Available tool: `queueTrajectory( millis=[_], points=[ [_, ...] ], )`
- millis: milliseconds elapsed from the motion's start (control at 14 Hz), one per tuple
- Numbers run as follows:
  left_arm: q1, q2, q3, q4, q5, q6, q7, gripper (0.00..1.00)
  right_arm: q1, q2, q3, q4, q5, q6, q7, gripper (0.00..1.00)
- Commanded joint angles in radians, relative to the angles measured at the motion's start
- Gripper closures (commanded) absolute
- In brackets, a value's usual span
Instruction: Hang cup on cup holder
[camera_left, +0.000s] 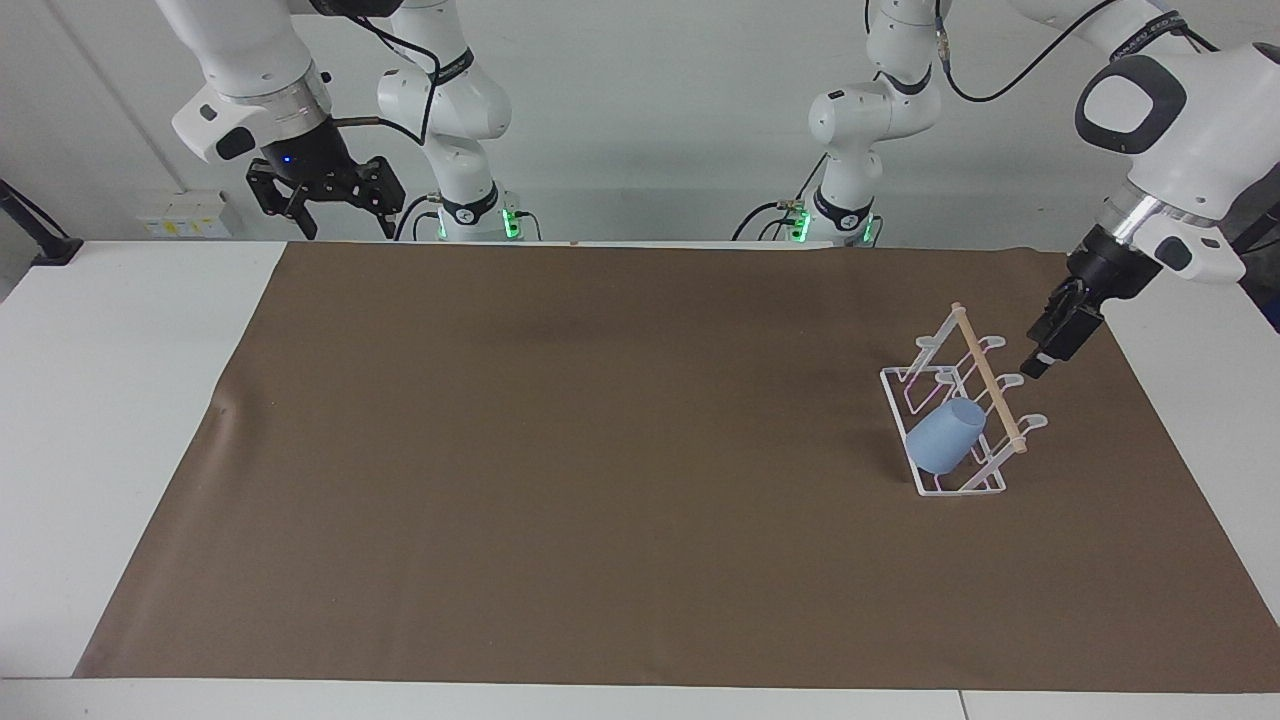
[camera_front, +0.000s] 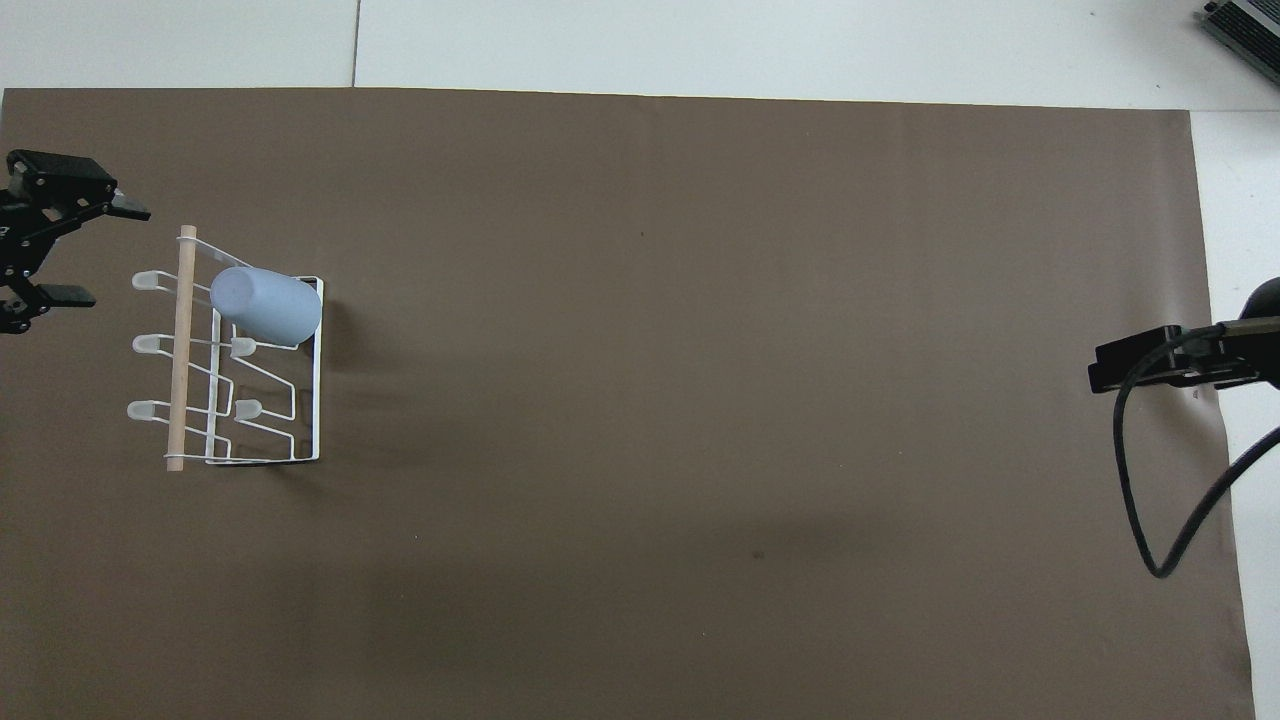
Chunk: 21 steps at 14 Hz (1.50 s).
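- We count one cup (camera_left: 945, 437), one cup holder (camera_left: 958, 488), one brown mat (camera_left: 600, 450) and two arms.
- The light-blue cup hangs tilted on a prong of the white wire cup holder, at the rack's end farther from the robots, toward the left arm's end of the table.
- We count five bare rounded prong tips in the overhead view, and one wooden dowel (camera_front: 181, 350) along the rack's top.
- The left gripper (camera_front: 75, 250) is over the mat beside the rack, apart from it, fingers spread wide and holding nothing.
- The right gripper (camera_left: 335, 225) waits high near its base, jaws apart and empty.
- Nothing stands between the left gripper and the rack.
- Both views show the right gripper; the overhead view also shows a black cable (camera_front: 1150, 470) at the right arm's end.
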Motion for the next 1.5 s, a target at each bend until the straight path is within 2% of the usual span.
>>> queueTrajectory(
  millis=[0,357,643,929,1000,1143,1286,1429],
  points=[
    [-0.009,0.002,0.003,0.049,0.099,-0.081,0.181,0.00,-0.014,-0.026,0.004,-0.027,0.019,-0.004,0.010,0.00],
    [-0.009,-0.023,-0.017,0.077,0.205,-0.198,0.509,0.00,-0.014,-0.026,0.004,-0.027,0.019,-0.004,0.009,0.00],
    [-0.009,-0.040,-0.031,0.086,0.209,-0.256,0.569,0.00,-0.014,-0.026,0.004,-0.027,0.019,-0.003,0.010,0.00],
    [-0.016,-0.017,-0.069,0.193,0.259,-0.361,0.589,0.00,-0.014,-0.026,0.004,-0.027,0.019,-0.004,0.010,0.00],
    [-0.063,-0.018,-0.052,0.201,0.259,-0.370,0.592,0.00,-0.012,-0.026,0.004,-0.027,0.019,-0.003,0.010,0.00],
    [-0.146,-0.032,0.021,0.183,0.256,-0.373,0.597,0.00,-0.014,-0.026,0.004,-0.027,0.019,-0.004,0.010,0.00],
    [-0.153,-0.079,0.018,0.084,0.247,-0.352,0.595,0.00,-0.014,-0.026,0.004,-0.027,0.019,-0.004,0.010,0.00],
    [-0.176,-0.078,0.031,0.089,0.242,-0.349,0.597,0.00,-0.014,-0.026,0.004,-0.027,0.019,-0.004,0.010,0.00]
  ],
)
